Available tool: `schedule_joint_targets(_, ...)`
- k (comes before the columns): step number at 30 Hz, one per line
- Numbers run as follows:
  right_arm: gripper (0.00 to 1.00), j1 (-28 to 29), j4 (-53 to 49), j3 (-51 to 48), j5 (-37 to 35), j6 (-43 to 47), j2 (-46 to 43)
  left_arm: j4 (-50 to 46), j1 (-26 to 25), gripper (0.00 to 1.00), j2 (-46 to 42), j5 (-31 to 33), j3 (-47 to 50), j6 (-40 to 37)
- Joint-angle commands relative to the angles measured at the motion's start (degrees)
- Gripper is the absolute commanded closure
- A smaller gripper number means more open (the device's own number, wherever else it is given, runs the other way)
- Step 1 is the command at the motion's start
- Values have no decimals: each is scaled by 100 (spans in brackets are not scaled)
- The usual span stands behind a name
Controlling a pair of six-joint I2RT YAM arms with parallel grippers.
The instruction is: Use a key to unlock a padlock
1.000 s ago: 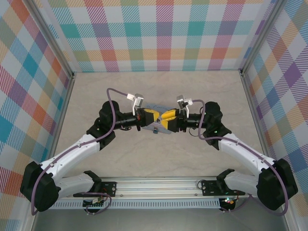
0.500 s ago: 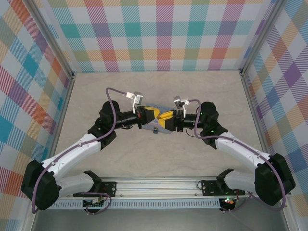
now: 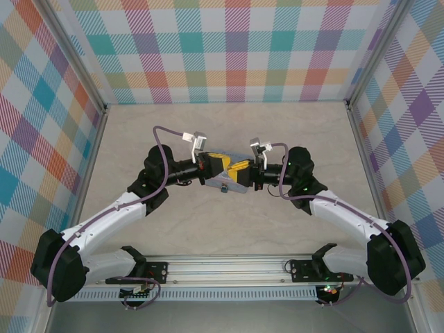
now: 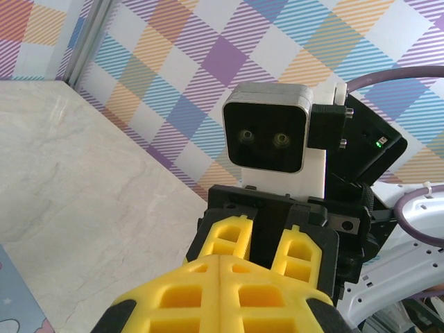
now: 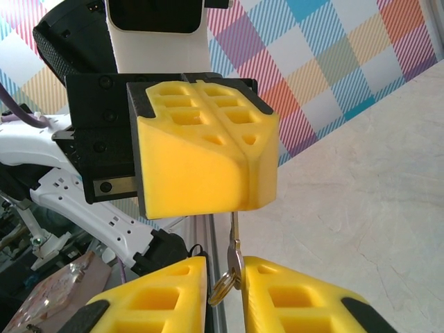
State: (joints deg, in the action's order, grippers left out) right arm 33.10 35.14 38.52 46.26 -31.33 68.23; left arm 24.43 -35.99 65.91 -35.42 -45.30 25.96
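Plaid walls [image 3: 236,48] (pastel checks) enclose a seemingly marbled beige tabletop [image 3: 229,229].

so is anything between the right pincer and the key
Nothing visible is. The thin silvery key hangs in the narrow gap of the right pincer, its upper end running up under the left pincer. Whether the right fingers touch it, I cannot tell.

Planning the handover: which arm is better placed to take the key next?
Right. The right gripper has slightly open jaws on either side of the key, which hangs from the shut left gripper. It probably need only close, while the left is busy holding.
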Motion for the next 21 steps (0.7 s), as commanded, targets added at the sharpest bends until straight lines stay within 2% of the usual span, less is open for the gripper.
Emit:
schedule_joint_targets(1, 82, 57, 299, -11, -73, -70, -2, 290, -84, 100, 2, 17, -84, 12)
schedule_joint_targets(8, 96, 56, 151, 7, -208, -136, -20, 359, -84, 100, 13, 0, -54, 16)
schedule_joint_targets(14, 100, 54, 143, -33, -268, -102, -81, 371, -84, 100, -29, 26, -38, 20)
schedule_joint_targets(16, 100, 55, -205, 3, -298, 21, -140, 332, -85, 100, -58, 59, -25, 5)
schedule_joint_targets(17, 100, 56, -386, 24, -337, 141, -198, 288, -84, 96, -96, 100, -27, -11)
schedule_joint_targets(21, 100, 38, -1374, 134, -540, 717, -476, -116, -84, 54, -378, 381, -39, -230)
